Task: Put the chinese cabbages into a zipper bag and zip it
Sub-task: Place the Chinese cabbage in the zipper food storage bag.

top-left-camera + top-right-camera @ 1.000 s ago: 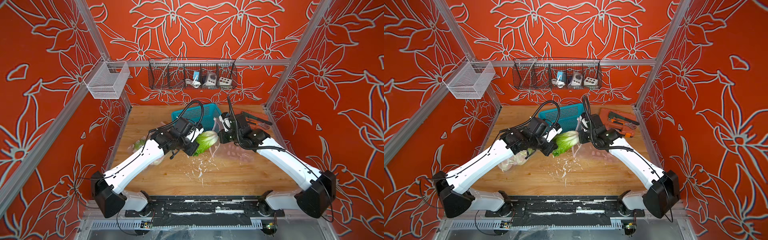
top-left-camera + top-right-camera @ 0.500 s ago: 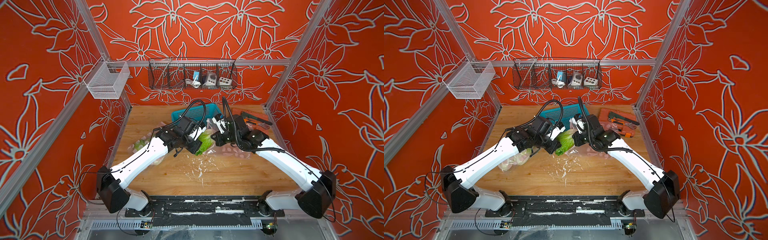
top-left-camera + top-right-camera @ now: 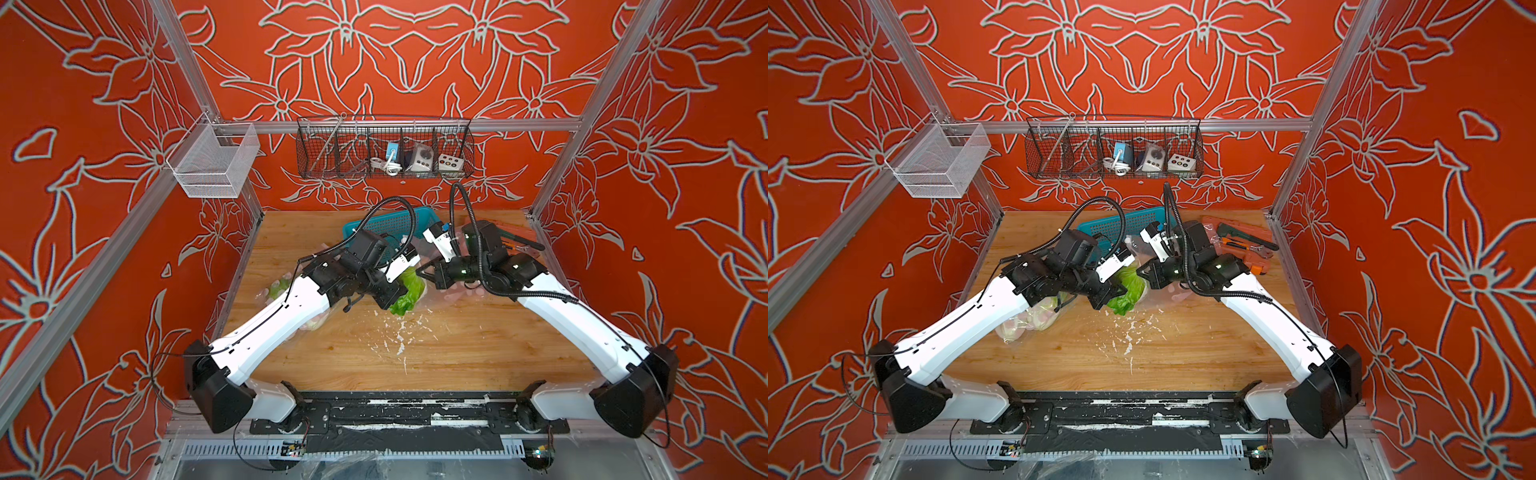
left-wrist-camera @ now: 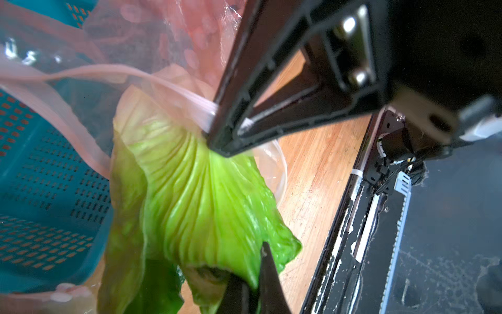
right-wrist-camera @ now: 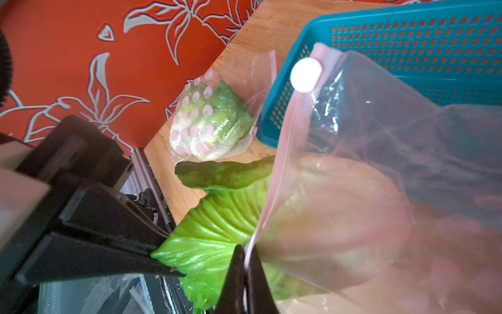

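A chinese cabbage (image 3: 409, 291) (image 3: 1127, 291) hangs well above the table's middle, and my left gripper (image 3: 388, 297) (image 4: 254, 274) is shut on its green leaf end (image 4: 195, 190). Its pale base lies inside the mouth of a clear zipper bag (image 5: 380, 163) with a pink rim and a white slider (image 5: 306, 74). My right gripper (image 3: 424, 274) (image 5: 244, 261) is shut on that rim and holds the mouth up against the cabbage (image 5: 217, 231). A second, dotted bag (image 5: 212, 119) (image 3: 1034, 320) with cabbage in it lies under my left arm.
A teal basket (image 3: 395, 224) (image 5: 407, 35) stands just behind both grippers. Hand tools on an orange tray (image 3: 1241, 245) lie at the back right. White scraps (image 3: 399, 336) dot the wooden table. A wire rack (image 3: 384, 149) and a mesh basket (image 3: 212, 162) hang above.
My right gripper has drawn the bag's mouth leftwards over the cabbage's base. The left arm has barely moved, and the cabbage has gone from clear of the bag to partly inside it.
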`<state>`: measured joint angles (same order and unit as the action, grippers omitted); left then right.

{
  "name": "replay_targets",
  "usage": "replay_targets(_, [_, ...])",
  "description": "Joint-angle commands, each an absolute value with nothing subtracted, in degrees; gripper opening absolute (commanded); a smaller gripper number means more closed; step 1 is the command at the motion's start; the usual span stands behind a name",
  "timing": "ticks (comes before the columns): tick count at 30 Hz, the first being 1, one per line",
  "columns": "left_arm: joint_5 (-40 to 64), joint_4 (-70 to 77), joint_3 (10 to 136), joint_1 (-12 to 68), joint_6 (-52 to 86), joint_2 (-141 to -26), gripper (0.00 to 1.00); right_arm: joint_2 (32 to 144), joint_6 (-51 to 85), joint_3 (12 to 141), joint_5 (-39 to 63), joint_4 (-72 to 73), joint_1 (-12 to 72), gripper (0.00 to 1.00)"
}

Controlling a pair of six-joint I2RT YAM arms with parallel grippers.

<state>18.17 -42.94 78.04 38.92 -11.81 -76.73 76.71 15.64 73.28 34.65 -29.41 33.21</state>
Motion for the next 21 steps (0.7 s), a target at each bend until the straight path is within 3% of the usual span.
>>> replay_targets(1, [17.0, -39.4, 74.9, 39.5, -19.5, -72.3, 0.01, 76.3, 16.2, 74.5, 41.2, -29.3, 31.5, 0.0])
replay_targets(6, [23.2, -31.7, 73.8, 40.4, -19.1, -72.7, 0.02, 77.4, 21.6, 72.9, 50.4, -23.5, 31.9, 0.0])
replay_targets(12, [16.8, -31.4, 75.0, 40.8, -24.0, -74.8, 0.03, 76.8, 22.4, 72.0, 53.2, -22.7, 31.9, 0.0])
replay_targets(16, [13.7, -22.4, 73.1, 40.8, -21.0, -72.4, 0.04, 77.1, 25.3, 70.7, 52.8, -20.0, 31.8, 0.0])
replay_targets(21, [24.7, -12.7, 70.0, 40.8, -12.2, -73.9, 0.15, 77.3, 33.9, 68.0, 51.5, -11.0, 31.5, 0.0])
